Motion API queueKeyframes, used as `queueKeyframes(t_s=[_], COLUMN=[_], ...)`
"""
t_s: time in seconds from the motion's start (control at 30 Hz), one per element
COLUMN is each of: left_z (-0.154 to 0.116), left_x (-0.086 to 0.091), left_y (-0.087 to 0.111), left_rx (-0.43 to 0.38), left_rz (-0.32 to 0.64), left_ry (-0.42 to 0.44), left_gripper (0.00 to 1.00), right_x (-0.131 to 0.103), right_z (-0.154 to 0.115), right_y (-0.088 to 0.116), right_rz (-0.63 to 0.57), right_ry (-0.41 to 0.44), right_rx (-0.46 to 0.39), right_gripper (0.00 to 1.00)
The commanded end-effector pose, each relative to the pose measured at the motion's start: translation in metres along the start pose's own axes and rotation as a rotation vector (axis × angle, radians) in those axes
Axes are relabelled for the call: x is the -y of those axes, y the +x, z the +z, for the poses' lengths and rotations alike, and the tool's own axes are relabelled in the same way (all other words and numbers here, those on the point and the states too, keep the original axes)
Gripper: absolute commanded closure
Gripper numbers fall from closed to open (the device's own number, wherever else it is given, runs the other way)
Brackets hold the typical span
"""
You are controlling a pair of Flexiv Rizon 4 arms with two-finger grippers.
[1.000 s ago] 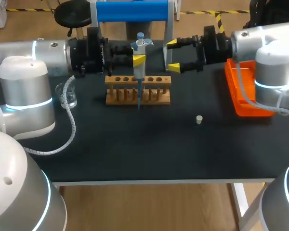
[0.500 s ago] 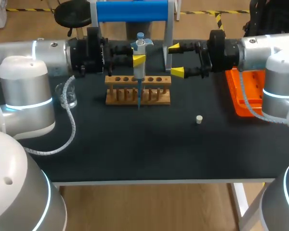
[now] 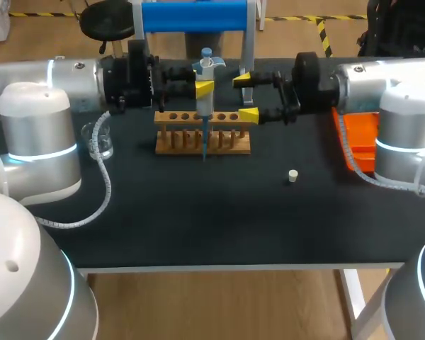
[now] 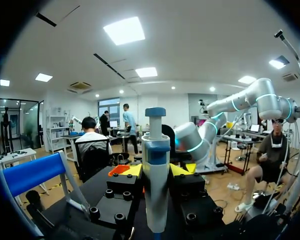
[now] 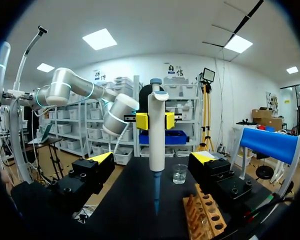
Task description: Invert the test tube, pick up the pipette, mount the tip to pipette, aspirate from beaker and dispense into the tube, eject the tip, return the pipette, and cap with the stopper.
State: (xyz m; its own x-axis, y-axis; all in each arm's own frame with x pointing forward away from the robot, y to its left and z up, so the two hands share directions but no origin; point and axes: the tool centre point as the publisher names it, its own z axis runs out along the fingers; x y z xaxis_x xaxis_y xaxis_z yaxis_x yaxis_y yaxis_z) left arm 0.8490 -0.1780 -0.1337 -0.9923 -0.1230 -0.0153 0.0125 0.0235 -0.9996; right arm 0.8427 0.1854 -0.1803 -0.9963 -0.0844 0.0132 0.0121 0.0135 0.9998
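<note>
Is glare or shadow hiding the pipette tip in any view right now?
Head view: pipette tip evenly lit, readable against the rack. Right wrist view: tip plain against the dark table, no glare. Left wrist view: tip hidden below the pipette body.

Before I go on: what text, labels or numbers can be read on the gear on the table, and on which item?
None can be read.
The white and blue pipette shows no legible print.
The wooden tube rack, clear glass beaker, small cream stopper and orange tray show no markings.
</note>
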Motion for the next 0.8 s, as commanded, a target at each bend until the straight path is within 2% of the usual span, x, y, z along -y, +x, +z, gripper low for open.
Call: queueKeyframes(t_s=[0.03, 0.8], left_z=[0.001, 0.001], left_x=[0.0, 0.0], left_y=[0.001, 0.001], left_rx=[0.004, 0.004], left_rz=[0.001, 0.001], left_ry=[0.002, 0.002], left_gripper=[1.0, 1.0], right_x=[0.002, 0.003], right_z=[0.015, 0.058], right_y=[-0.003, -0.01], right_rz=[0.0, -0.019], right_ry=[0.0, 0.011], right_rx=[0.001, -0.003], right_gripper=[0.0, 0.0])
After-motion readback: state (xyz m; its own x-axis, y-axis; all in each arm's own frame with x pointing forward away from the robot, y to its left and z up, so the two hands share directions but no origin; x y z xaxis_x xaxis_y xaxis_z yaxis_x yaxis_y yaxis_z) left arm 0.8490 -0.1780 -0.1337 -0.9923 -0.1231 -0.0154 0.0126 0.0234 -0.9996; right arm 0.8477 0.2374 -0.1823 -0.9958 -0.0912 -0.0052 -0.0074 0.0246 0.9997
